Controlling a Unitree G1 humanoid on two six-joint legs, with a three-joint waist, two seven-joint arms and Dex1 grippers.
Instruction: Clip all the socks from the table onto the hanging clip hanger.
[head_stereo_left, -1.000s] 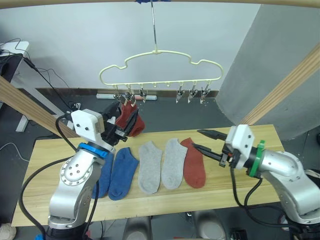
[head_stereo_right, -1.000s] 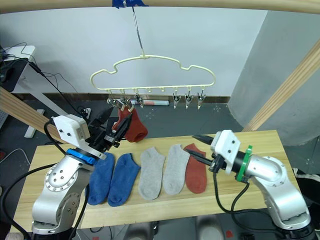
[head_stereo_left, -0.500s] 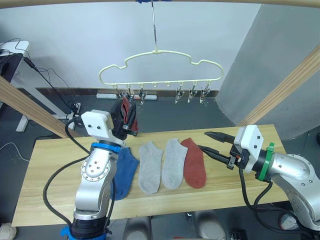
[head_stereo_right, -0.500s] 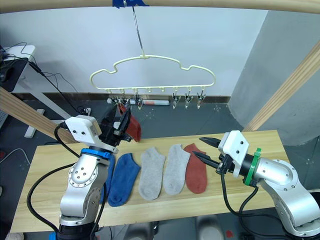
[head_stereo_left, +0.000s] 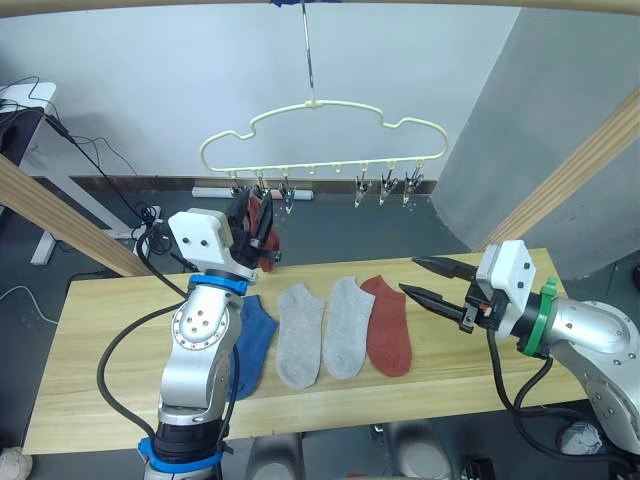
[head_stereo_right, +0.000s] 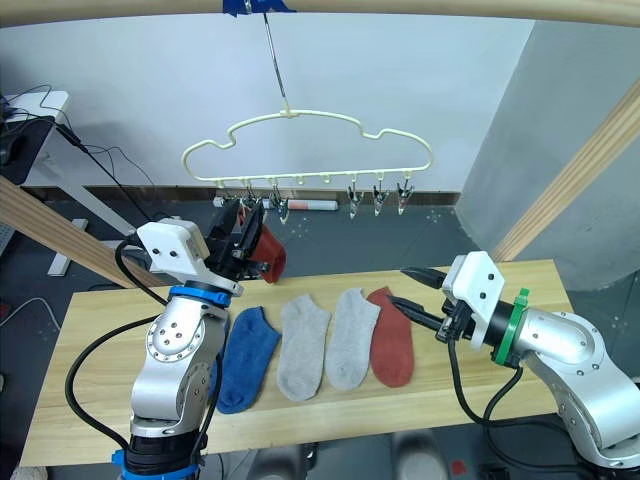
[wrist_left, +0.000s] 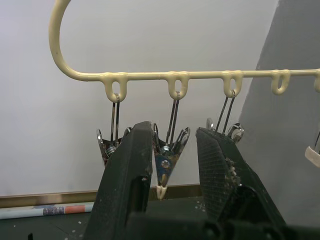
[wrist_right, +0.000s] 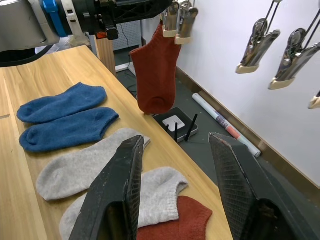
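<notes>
Lying lengthwise just left of the open right hand (head_stereo_left: 428, 280), the brick-red knit ankle sock (head_stereo_left: 388, 326) was nearest it.

Clip hanger (head_stereo_right: 300, 150) hangs above table (head_stereo_right: 100, 400); red sock (head_stereo_right: 266, 252) under hanger's left clips, left gripper (head_stereo_right: 245, 228) at it; right gripper (head_stereo_right: 412, 296) open, right of hanger.

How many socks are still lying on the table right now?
5: two blue socks at the robot's left, two light grey socks in the middle, one brick red sock on the right. A second red sock hangs clipped.
</notes>
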